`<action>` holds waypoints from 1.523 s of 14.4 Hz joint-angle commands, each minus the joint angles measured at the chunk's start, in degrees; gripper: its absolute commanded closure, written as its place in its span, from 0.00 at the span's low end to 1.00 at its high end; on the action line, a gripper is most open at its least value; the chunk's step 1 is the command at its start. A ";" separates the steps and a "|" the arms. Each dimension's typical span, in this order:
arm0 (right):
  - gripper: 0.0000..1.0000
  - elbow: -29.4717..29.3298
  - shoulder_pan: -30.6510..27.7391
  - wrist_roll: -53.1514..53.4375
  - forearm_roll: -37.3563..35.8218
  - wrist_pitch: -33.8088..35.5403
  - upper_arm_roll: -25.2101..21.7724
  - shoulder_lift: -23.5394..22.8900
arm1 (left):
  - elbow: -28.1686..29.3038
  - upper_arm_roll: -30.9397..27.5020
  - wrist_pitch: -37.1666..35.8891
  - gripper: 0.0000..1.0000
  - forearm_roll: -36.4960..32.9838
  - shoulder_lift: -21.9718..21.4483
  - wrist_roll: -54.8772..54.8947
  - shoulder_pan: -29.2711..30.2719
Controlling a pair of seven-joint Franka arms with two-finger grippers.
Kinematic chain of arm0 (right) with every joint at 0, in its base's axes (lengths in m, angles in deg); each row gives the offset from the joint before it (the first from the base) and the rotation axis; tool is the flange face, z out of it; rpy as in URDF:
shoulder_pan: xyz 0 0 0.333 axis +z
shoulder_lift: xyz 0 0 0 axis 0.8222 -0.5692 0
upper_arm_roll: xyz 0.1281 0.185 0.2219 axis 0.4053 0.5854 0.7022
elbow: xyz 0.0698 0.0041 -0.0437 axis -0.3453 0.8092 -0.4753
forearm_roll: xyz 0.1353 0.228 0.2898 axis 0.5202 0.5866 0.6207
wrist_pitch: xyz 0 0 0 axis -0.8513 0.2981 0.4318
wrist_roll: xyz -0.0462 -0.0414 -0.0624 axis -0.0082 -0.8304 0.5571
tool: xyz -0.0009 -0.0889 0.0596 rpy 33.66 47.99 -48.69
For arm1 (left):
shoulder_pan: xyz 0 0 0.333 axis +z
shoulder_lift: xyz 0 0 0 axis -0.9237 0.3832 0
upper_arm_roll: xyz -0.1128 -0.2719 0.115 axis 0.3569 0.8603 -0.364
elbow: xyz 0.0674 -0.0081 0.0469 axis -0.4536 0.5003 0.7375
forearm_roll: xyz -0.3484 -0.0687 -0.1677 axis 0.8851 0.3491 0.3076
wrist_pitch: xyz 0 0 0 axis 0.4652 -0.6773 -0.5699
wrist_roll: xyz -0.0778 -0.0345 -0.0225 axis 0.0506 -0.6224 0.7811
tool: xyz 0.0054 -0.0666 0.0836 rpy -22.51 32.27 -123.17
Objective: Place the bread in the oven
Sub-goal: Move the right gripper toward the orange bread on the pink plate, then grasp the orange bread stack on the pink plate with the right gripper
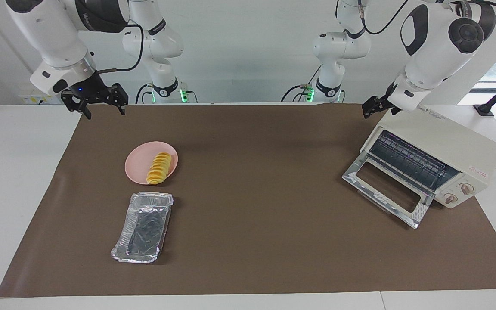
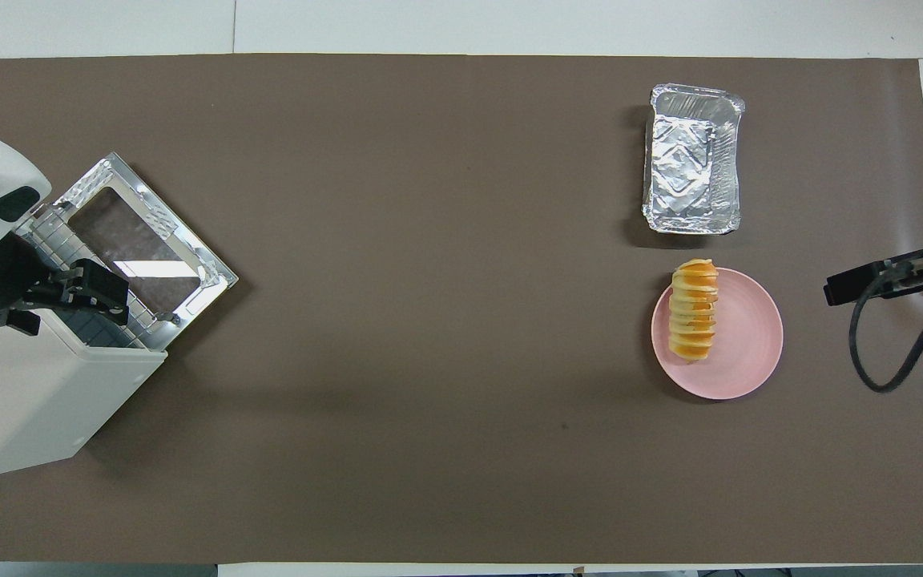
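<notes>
Wide open middle of the mat, clutter only at its two ends

We saw a long bare stretch of brown mat (image 1: 256, 206) between the oven (image 1: 441, 150) at the left arm's end and the pink plate (image 2: 746, 353) at the right arm's end. The oven's glass door (image 1: 388, 191) lay dropped open onto the mat, taking up the room in front of its mouth, and the left gripper (image 1: 375, 106) hung over the oven's top corner, fingers apart. The foil tray (image 2: 694, 160) sat just beside the plate, farther from the robots, leaving a narrow gap. The right gripper (image 1: 101, 103), fingers spread, hung over the mat's short edge at the right arm's end, well apart from the plate.
</notes>
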 commanded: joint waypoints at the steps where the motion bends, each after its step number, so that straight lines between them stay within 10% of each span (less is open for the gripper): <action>1: 0.00 14.51 0.83 0.77 0.73 -10.05 0.36 6.69 | 0.89 -0.40 0.86 0.00 -0.11 -1.13 -0.08 -0.32; 14: 0.00 29.31 6.29 9.11 0.74 -46.26 0.36 -6.47 | 0.89 -0.49 0.86 0.00 -0.11 -1.13 -0.08 -0.32; 22: 0.00 29.31 5.85 12.20 0.74 -53.49 0.36 -11.14 | 0.89 -0.40 0.86 0.00 -0.11 -1.13 -0.08 -0.32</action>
